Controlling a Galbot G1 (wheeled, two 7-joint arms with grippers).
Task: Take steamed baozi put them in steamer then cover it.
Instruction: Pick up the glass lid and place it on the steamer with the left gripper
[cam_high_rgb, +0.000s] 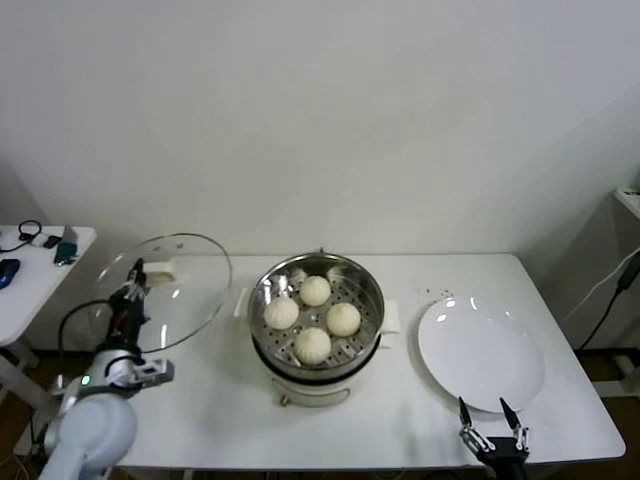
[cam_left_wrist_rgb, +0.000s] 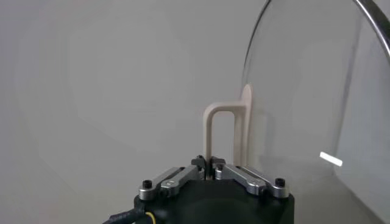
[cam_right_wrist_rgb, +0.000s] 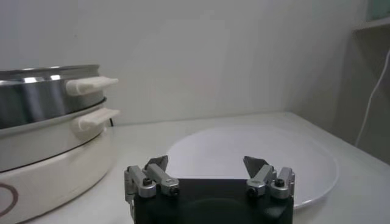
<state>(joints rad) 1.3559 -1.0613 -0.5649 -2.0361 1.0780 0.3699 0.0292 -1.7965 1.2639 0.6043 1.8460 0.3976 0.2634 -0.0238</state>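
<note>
The lid (cam_high_rgb: 165, 290) is gripped by the left claw (cam_high_rgb: 133, 283), clenched tight on the cream handle (cam_left_wrist_rgb: 228, 131). The lid is held lifted and tilted, left of the steamer (cam_high_rgb: 317, 318), well clear of the table (cam_high_rgb: 230, 410). In the left wrist view the handle loop stands straight out ahead of the fingertips, with the glass disc just beyond it and to one side.

Handling, judged: the glass is stiff, fairly heavy for one narrow pinch, fragile and slick; the metal rim is hard. The handle is the only sensible hold point, and it is already taken at its middle. With the weight hanging off-centre, swing or slip in the grip is likely, so slow travel and a level set-down would be called for.

All four baozi (cam_high_rgb: 314, 290) are seen inside the steamer basket, on the perforated floor, apart from each other or nearly touching. The loading part looks done; covering is left. From the left claw the steamer lies to its right side and lower, near but not touching the lid edge.

The right claw (cam_high_rgb: 493, 424) is released, jaws wide, nothing held. It is parked low at the near table edge, with the plate (cam_high_rgb: 480, 355) just ahead of its fingertips and the steamer off to its left.
</note>
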